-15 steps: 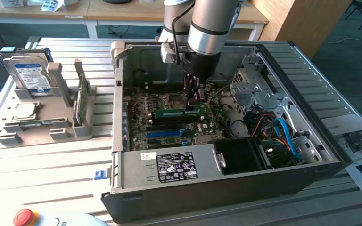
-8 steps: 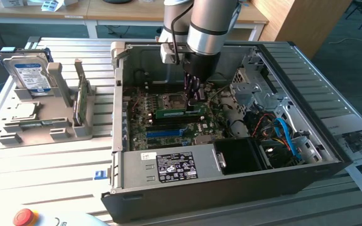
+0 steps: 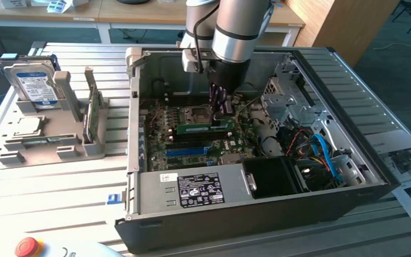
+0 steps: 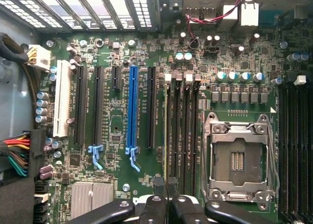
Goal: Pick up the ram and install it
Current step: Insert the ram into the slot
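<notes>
Gripper clamped on ram | ram at memory slots | inside open case

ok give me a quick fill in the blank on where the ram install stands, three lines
1. The gripper is shut on the ram, a thin ___ stick, over the motherboard.
2. The hard drive stands to the exterior view's ___ of the case.
3. Among the black expansion slots, one long slot is ___.
Missing words: green; left; blue.
</notes>
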Motion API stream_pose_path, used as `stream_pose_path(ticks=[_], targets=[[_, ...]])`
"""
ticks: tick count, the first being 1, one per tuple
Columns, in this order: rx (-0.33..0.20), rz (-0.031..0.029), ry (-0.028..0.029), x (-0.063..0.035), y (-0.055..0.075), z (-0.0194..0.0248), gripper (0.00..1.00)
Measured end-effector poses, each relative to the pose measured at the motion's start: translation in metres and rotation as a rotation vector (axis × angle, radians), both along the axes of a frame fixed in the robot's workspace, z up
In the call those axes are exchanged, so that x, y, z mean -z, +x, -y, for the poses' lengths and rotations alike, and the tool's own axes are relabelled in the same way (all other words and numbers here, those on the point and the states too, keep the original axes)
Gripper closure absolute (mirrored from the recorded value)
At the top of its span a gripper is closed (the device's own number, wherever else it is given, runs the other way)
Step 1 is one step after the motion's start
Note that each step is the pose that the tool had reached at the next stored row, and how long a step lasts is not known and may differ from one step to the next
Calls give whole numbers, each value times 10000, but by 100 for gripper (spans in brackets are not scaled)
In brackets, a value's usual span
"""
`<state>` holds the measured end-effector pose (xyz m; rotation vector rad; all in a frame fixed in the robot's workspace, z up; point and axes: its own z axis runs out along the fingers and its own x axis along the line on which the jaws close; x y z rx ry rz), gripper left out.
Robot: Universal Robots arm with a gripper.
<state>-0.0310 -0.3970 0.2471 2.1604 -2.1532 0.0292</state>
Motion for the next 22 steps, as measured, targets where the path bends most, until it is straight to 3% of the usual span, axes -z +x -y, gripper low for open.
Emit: stream_pose_path(ticks=[22], targets=[[25, 8, 1, 27, -40, -3, 89]])
